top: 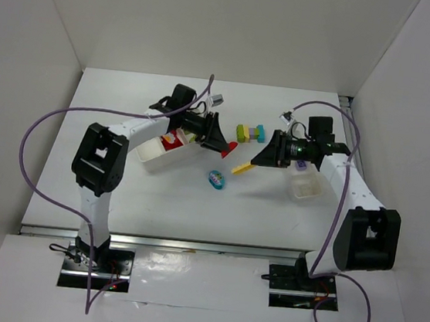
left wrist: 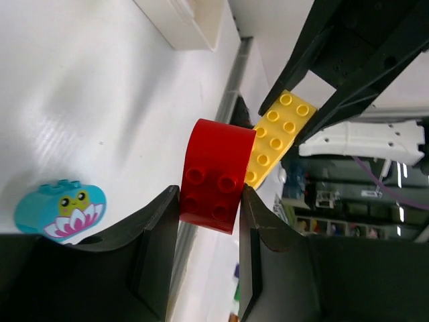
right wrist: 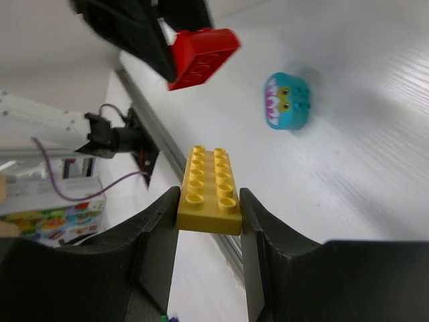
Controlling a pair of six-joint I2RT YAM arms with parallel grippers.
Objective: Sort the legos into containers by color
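On the white table (top: pixel 194 205), left of centre, a wide white tray (top: pixel 152 157) holding red and lime pieces (top: pixel 177 138). To the right, another white tray (top: pixel 305 188) beneath the right arm. Left gripper (left wrist: pixel 209 194) clamped tight on a red brick (left wrist: pixel 213 176), raised just past the wide tray. Right gripper (right wrist: pixel 209 201) pinching a long yellow brick (right wrist: pixel 209 191) by its sides, aloft near the red one. Below them, flat on the table, a cyan brick (top: pixel 217 178) with a flower face. Farther back, a short row of green, yellow and cyan bricks (top: pixel 251 133).
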